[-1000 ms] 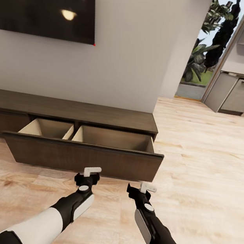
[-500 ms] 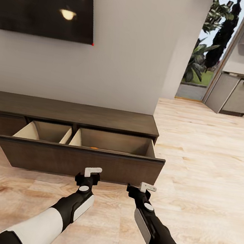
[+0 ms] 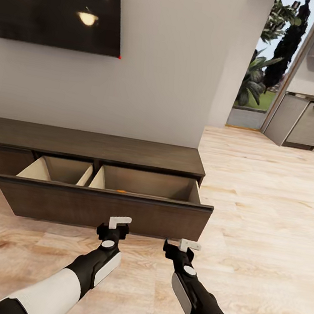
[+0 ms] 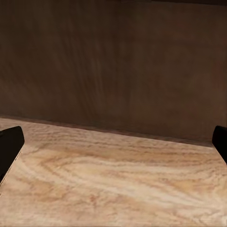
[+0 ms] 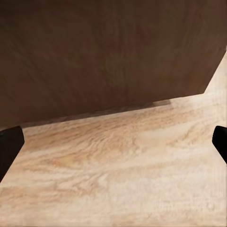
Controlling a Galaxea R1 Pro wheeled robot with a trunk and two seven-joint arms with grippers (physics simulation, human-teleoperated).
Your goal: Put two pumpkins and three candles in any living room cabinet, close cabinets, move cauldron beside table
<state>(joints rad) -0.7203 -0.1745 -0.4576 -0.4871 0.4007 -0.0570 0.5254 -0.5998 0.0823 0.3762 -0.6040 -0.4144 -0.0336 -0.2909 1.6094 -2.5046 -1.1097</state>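
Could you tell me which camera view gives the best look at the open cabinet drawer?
The head view: the cabinet drawer shows whole, pulled out, with two compartments and an orange speck in one. Both wrist views show just its dark front panel above the floor.

A dark screen [image 3: 60, 3] is mounted on the grey wall [image 3: 165, 76]. Right of the wall, plants [image 3: 269, 53] are seen outdoors, then grey units [image 3: 311, 121]. Light wood floor [image 3: 269, 221] is laid throughout.
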